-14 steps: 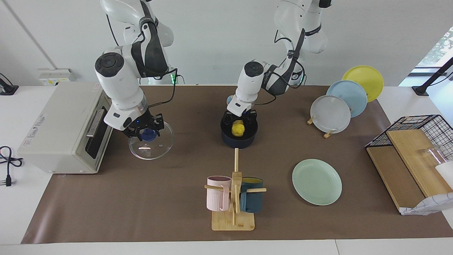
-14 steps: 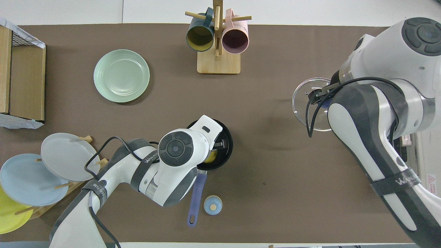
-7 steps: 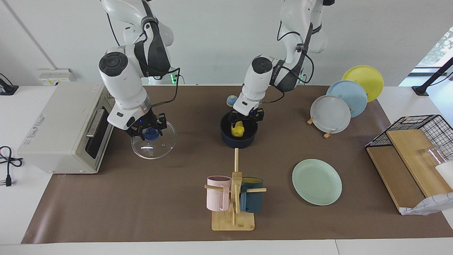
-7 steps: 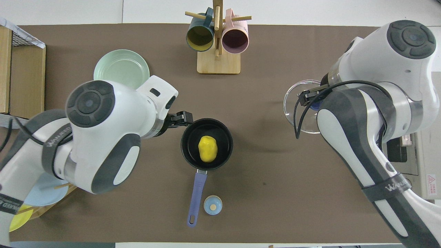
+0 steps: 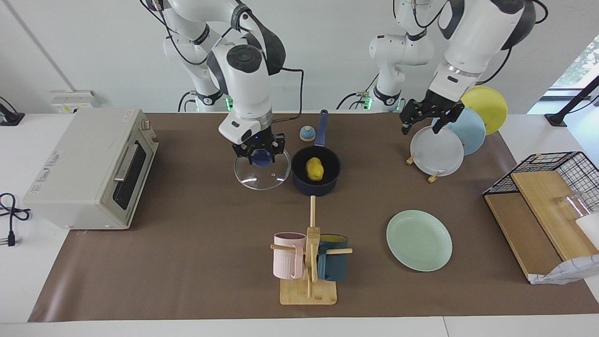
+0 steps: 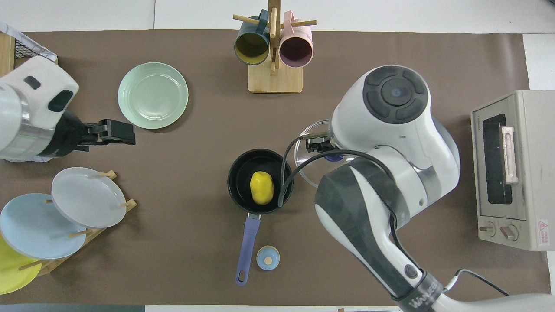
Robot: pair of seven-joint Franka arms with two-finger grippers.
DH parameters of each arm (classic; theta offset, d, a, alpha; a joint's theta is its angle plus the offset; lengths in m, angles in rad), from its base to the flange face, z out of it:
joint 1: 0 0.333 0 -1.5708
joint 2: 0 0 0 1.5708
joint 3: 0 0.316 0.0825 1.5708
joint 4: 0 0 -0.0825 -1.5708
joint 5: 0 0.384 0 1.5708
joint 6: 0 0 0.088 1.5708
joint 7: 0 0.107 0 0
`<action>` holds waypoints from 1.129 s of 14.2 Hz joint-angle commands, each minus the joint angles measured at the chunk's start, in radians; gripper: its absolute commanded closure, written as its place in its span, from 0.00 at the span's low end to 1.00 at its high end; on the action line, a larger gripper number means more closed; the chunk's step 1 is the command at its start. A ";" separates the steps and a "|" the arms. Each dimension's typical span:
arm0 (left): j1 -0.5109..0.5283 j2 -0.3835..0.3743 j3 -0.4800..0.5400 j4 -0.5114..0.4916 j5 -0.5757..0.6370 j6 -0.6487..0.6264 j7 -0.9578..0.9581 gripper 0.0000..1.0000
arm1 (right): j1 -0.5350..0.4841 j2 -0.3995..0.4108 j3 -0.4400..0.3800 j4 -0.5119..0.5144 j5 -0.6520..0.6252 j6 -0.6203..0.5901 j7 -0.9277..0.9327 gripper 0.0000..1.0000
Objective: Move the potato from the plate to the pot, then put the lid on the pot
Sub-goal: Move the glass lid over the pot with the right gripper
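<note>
Facing view: the right gripper (image 5: 259, 152) is hanging well above the table, its fingers clamped on the blue knob of the round clear glass lid with a metal rim (image 5: 262, 171). The lid is riding just beside the small dark navy-blue saucepan, the pot (image 5: 316, 176), which lies from the gripper toward the left arm's end of the table; the two rims are almost touching. The small bright yellow lumpy potato (image 5: 314, 169) is sitting inside the pot. The pot's long blue handle is pointing toward the robots, clear of the lid's path. The left gripper (image 5: 427, 115) is moving away high over the rack of white, blue and yellow plates, fingers spread and empty. The round pale mint-green plate (image 5: 419, 240) is lying bare.

Overhead view: the right gripper (image 6: 323, 145) is mostly hidden under its own arm; the lid (image 6: 308, 152) is peeking out beside the pot (image 6: 260, 181), with the potato (image 6: 262, 187) in the middle of it. The left gripper (image 6: 113, 132) is moving near the plate (image 6: 153, 95).

Half a second ago the lid was well apart from the pot, near the toaster oven (image 5: 89, 168), and the left gripper was directly over the pot; now the lid has travelled most of the way and the left arm has withdrawn. Judging from this, a short sideways carry and a lowering remain.
</note>
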 commanded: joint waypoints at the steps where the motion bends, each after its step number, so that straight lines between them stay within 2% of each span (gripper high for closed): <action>1: 0.057 0.004 -0.014 0.045 0.077 -0.070 0.106 0.00 | 0.003 0.078 0.138 0.077 -0.100 -0.002 0.221 1.00; 4: 0.057 0.025 -0.014 0.150 0.093 -0.166 0.104 0.00 | 0.044 0.104 0.203 0.076 -0.137 0.035 0.371 1.00; 6: 0.063 0.027 -0.014 0.148 0.094 -0.177 0.104 0.00 | 0.090 0.116 0.215 0.068 -0.183 0.031 0.406 1.00; 10: 0.059 0.008 -0.016 0.101 0.093 -0.163 0.100 0.00 | 0.086 0.150 0.215 0.057 -0.222 0.063 0.405 1.00; 14: 0.040 0.045 -0.010 0.134 0.085 -0.176 0.098 0.00 | 0.083 0.178 0.214 0.051 -0.223 0.124 0.409 1.00; 16: 0.039 0.073 -0.008 0.193 0.079 -0.180 0.098 0.00 | 0.084 0.176 0.214 0.025 -0.234 0.133 0.409 1.00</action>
